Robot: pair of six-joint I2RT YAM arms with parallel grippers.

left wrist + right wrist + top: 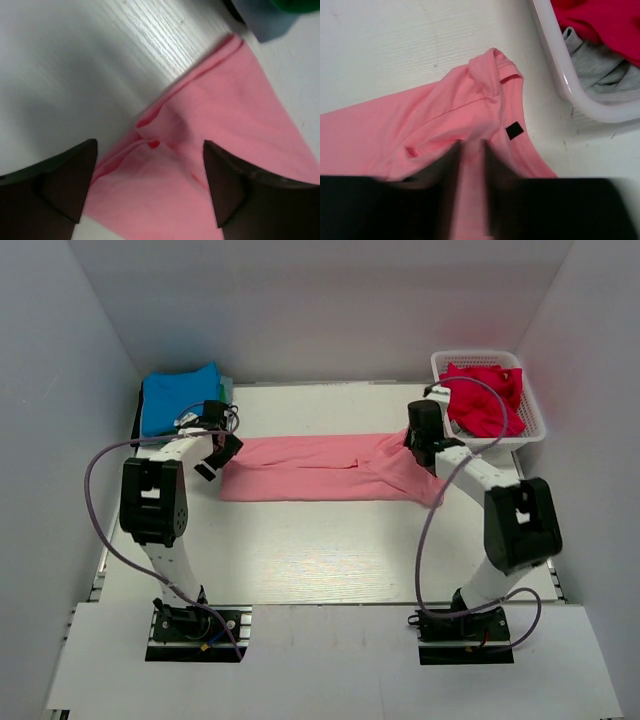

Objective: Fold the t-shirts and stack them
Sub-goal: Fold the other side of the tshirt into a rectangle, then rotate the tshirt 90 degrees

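The salmon pink t-shirt (pixel 320 468) lies as a long folded band across the middle of the table. My left gripper (pixel 218 457) hangs open just over its left end, and the jaws stand wide apart above the pink cloth (pixel 200 150). My right gripper (pixel 425 452) is opening over the shirt's right end, with pink fabric (pixel 470 125) showing between the fingers. A folded bright blue t-shirt (pixel 180 398) sits at the back left on a green one (pixel 227 388). A crimson red t-shirt (pixel 485 395) lies in the basket.
The white lattice basket (pixel 531 428) stands at the back right, close to my right arm; its rim (pixel 555 65) shows in the right wrist view, with grey cloth (pixel 597 75) under the red shirt. White walls enclose the table on three sides.
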